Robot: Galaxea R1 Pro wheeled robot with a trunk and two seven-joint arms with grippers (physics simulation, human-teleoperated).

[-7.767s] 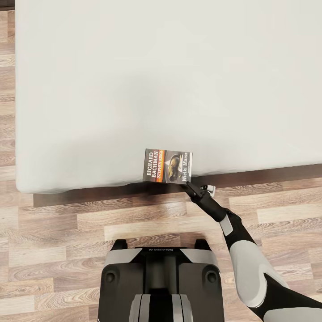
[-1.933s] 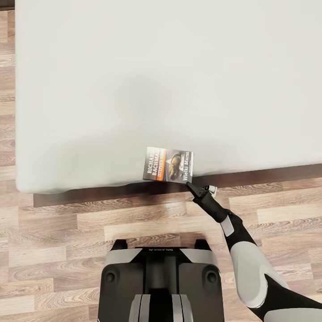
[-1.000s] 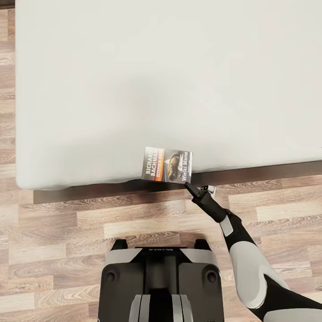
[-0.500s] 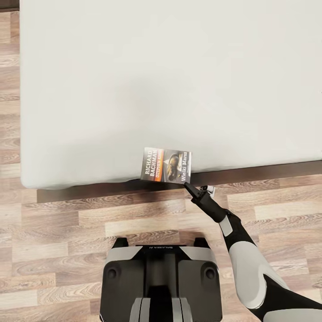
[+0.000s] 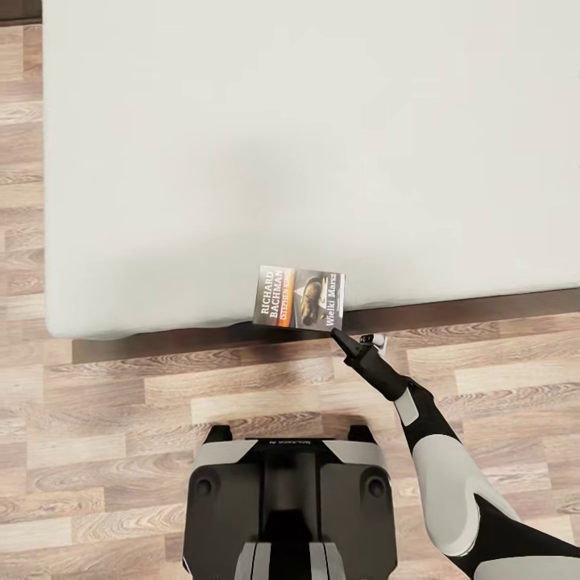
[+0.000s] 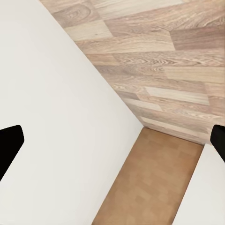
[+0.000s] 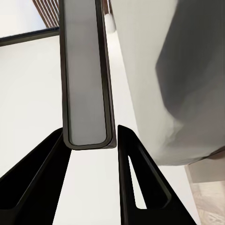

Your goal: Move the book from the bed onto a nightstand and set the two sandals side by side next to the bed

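Note:
The book [image 5: 300, 298], dark with an orange band and white "RICHARD BACHMAN" lettering, hangs over the near edge of the bed's off-white mattress [image 5: 306, 145]. My right gripper [image 5: 338, 332] is shut on the book's near right corner, reaching in from the floor side. The right wrist view looks along the book's [image 7: 86, 75] grey page edge, which stands upright between the two black fingers of that gripper [image 7: 89, 133]. My left gripper [image 6: 115, 140] is open, its black fingertips [image 6: 10, 143] far apart. The sandals and the nightstand are out of view.
The bed's dark brown frame [image 5: 451, 310] runs along the mattress's near side, just above the wood-plank floor [image 5: 121, 419]. My dark base [image 5: 294, 499] stands on the floor in front of the bed. The mattress's left corner [image 5: 60, 322] is in view.
The whole picture has shifted, so the camera moved: the bed now sits a little further right and up. The book stays in my right gripper, lifted slightly off the mattress edge.

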